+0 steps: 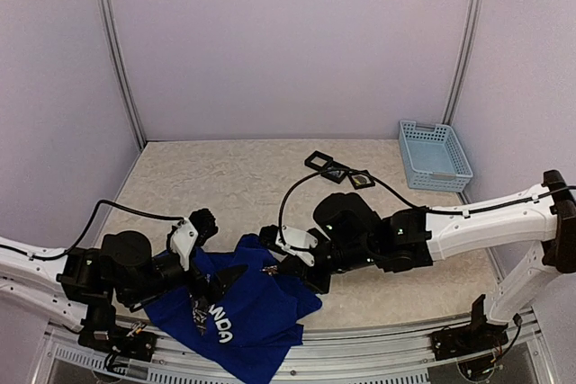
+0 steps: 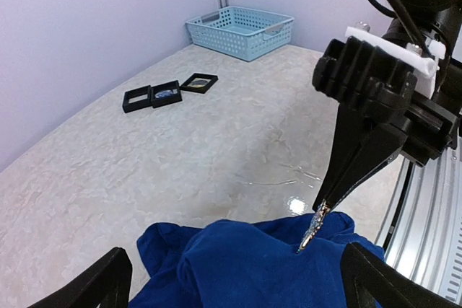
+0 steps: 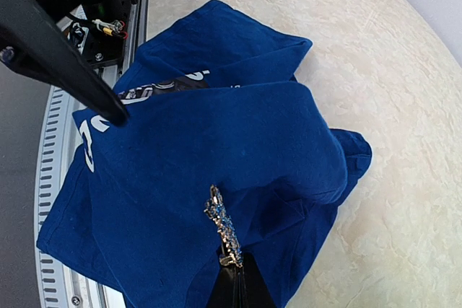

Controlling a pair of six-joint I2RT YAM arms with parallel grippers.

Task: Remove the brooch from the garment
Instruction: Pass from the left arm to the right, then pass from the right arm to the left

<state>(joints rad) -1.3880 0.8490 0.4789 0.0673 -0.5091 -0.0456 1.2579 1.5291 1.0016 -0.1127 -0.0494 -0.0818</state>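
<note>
On my far right sits a light-blue plastic lattice basket point(image 2: 232, 41), only its own mesh floor showing. Near it on the beige mottled table point(image 2: 216, 149) lie three black square frames point(image 2: 167, 92); the middle one holds a small item I can't identify.

My right gripper point(image 3: 234, 279) has its black fingers pinched together on the lower end of the slim, sparkly metal brooch point(image 3: 221, 225), whose other end is in the air above the cloth. The royal-blue T-shirt with white lettering point(image 3: 238, 135) lies crumpled at the near table edge. My left gripper point(image 2: 234, 265) is spread wide over the shirt, with one finger point(image 3: 65, 63) held above the fabric beside the lettering.
</note>
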